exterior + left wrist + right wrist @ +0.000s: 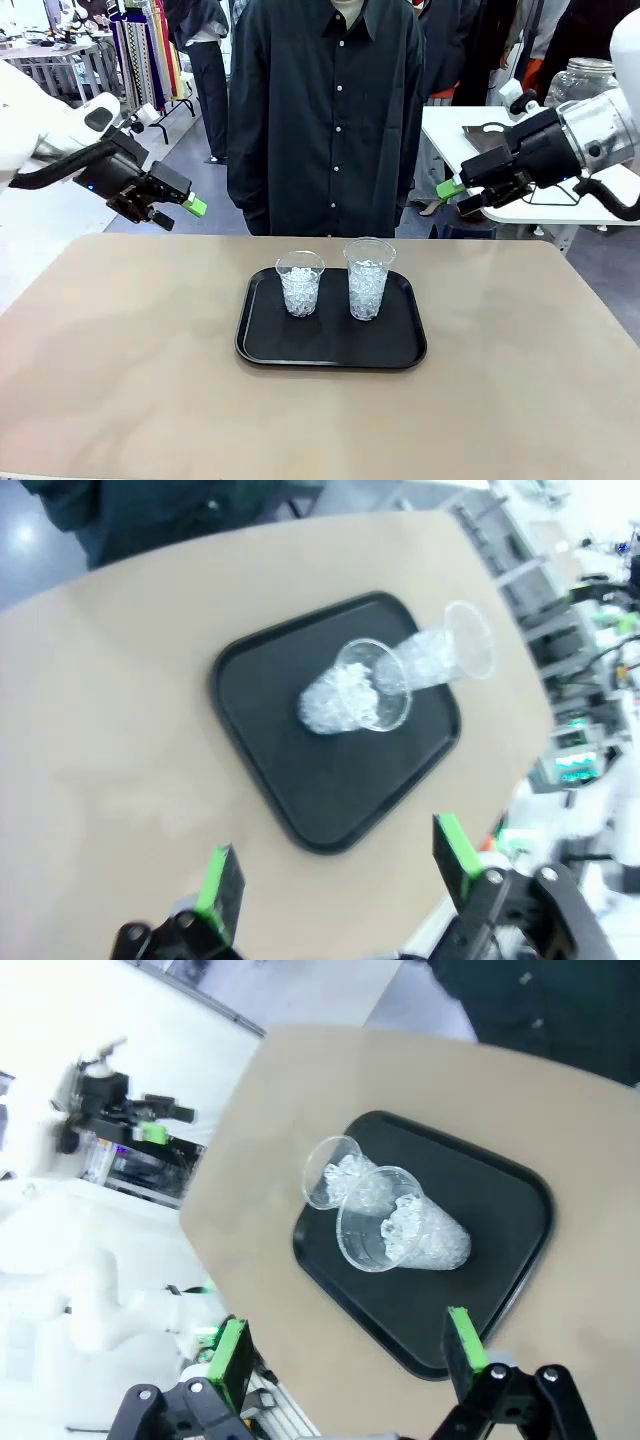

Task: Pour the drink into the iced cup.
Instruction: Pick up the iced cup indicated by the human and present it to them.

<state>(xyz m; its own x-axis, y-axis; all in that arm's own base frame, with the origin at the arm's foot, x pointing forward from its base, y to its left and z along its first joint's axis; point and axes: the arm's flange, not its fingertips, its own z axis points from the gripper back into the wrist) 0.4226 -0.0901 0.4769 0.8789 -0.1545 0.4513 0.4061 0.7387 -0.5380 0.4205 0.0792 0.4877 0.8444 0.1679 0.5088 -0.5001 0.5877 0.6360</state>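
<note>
We hold the left claw (178,212) and right claw (460,198) open and empty, raised off the bench (120,350). Between and below them, a shorter iced cup (300,285) and a taller iced cup (368,280) stand on the black tray (330,355).

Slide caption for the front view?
Short iced cup and tall iced cup on black tray; left tool and right tool hover open either side.

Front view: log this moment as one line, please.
left end effector: open, empty, raised | right end effector: open, empty, raised | short iced cup, tall iced cup: upright on black tray | pour: not started
</note>
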